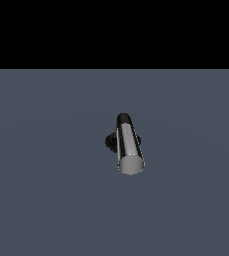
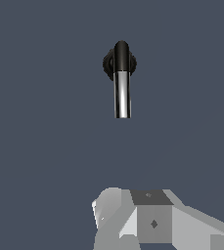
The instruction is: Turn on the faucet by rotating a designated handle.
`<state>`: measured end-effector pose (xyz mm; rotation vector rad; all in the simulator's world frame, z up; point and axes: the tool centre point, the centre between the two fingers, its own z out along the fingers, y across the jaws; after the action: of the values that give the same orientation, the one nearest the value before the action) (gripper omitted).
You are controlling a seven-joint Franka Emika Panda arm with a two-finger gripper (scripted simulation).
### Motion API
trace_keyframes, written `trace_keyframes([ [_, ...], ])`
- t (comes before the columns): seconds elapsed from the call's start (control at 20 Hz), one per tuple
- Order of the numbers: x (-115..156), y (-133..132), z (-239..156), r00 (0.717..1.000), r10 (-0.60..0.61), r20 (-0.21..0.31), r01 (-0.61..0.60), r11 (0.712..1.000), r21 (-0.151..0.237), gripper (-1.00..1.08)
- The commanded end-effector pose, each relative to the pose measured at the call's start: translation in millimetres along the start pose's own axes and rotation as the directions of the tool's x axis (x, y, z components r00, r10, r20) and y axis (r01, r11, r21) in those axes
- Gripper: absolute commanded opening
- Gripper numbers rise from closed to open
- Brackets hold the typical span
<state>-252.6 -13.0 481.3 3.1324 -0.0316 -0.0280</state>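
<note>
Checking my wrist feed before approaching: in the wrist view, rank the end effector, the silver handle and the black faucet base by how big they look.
1. End effector: looks largest, though it sits right by the camera, so nearness inflates it.
2. Handle: long silver bar.
3. Black base: smallest showing, partly hidden behind the elbow, so its rank below the handle is unsure.

A flat, matte slate-blue floor (image 1: 46,200) fills the scene under even light; beyond its far edge lies plain black backdrop (image 1: 114,30).
</note>
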Motion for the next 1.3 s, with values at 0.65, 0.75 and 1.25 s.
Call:
trace_keyframes([
  [0.65,7.1,-2.8,40.3,1.0,-0.013,-0.002,0.013,1.0,0.001,-1.0],
  [0.75,9.4,-3.7,53.4,1.0,-0.017,-0.003,0.017,1.0,0.001,-1.0],
  [1.25,24.1,-9.8,135.2,0.999,-0.044,-0.007,0.044,0.999,0.003,-1.0],
])
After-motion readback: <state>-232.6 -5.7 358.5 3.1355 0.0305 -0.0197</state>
